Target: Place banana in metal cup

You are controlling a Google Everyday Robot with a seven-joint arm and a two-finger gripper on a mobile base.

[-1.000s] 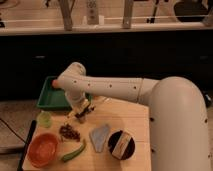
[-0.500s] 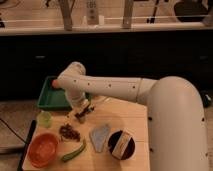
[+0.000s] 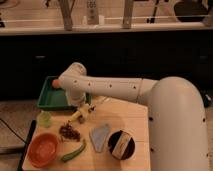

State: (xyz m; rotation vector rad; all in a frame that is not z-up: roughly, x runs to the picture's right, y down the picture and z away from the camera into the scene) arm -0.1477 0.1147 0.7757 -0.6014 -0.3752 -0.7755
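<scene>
Where the arm (image 3: 115, 88) bends down at the front edge of the green tray (image 3: 49, 103), the gripper (image 3: 85, 111) sits at the banana (image 3: 76, 118) (beside that tray). Grasp state: cannot tell.

The gripper (image 3: 86, 111) hangs over the table (image 3: 126, 118); bare wood opens at its 3 o'clock, the green tray (image 3: 47, 102) blocks 10 o'clock, and the dark cluster (image 3: 70, 133) crowds 7 o'clock.

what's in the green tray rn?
One small orange object at the green tray's back-left corner. The arm covers the tray's right half, so anything there is hidden. The gripper is just in front of the tray, by the banana.
</scene>
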